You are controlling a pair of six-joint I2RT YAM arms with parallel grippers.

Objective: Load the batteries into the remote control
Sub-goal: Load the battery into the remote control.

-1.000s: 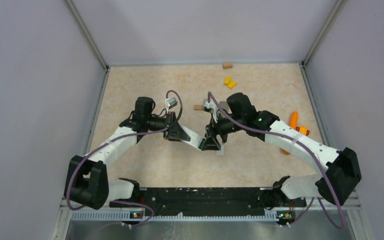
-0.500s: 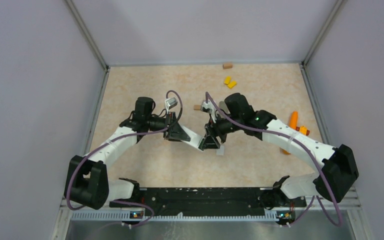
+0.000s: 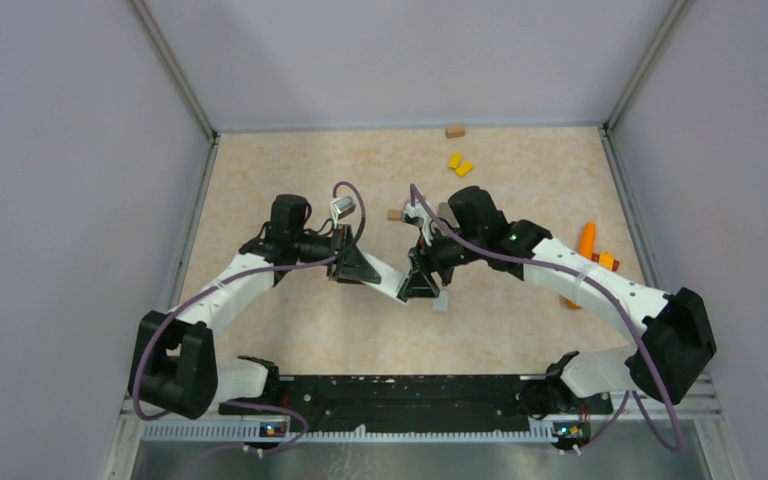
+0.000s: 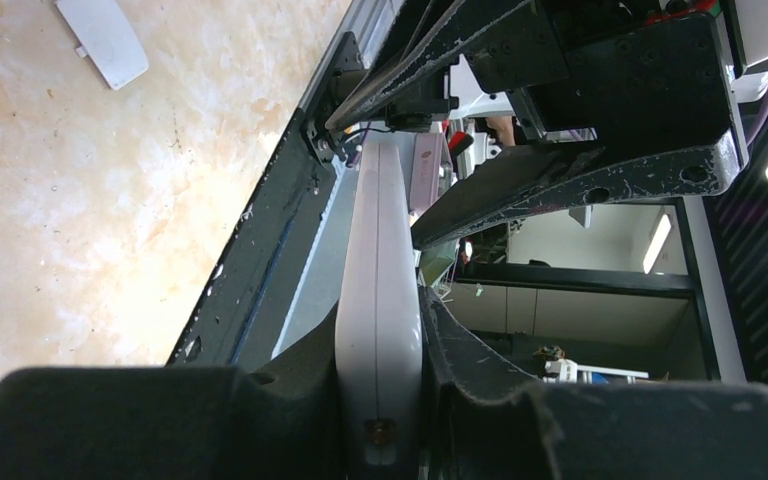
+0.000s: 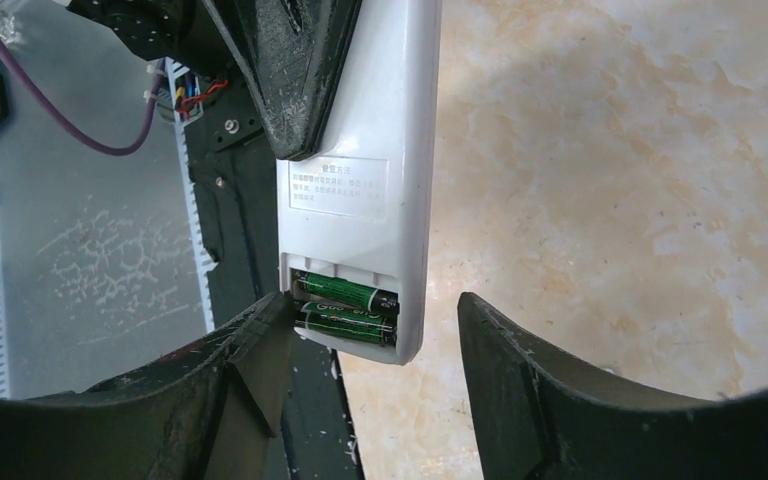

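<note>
The white remote control (image 5: 360,190) is held off the table, edge-on in the left wrist view (image 4: 378,230), with my left gripper (image 4: 380,340) shut on it. Its back faces the right wrist camera with the compartment uncovered. Two green-black batteries (image 5: 348,296) lie side by side inside it. My right gripper (image 5: 372,305) is open around the remote's compartment end. Its left finger (image 5: 250,345) touches the remote's edge; the right finger (image 5: 520,360) stands apart. From above, both grippers meet at mid-table: left gripper (image 3: 365,270), right gripper (image 3: 422,285).
A white battery cover (image 3: 441,301) lies on the table just beside the grippers, also the cover (image 4: 103,38) in the left wrist view. Small brown blocks (image 3: 455,130), yellow blocks (image 3: 459,164) and orange pieces (image 3: 587,240) lie toward the back and right. The black base rail (image 3: 390,390) runs along the near edge.
My right arm has shifted slightly left toward the remote, and its jaws have narrowed a little. The left arm and the remote have stayed still.
</note>
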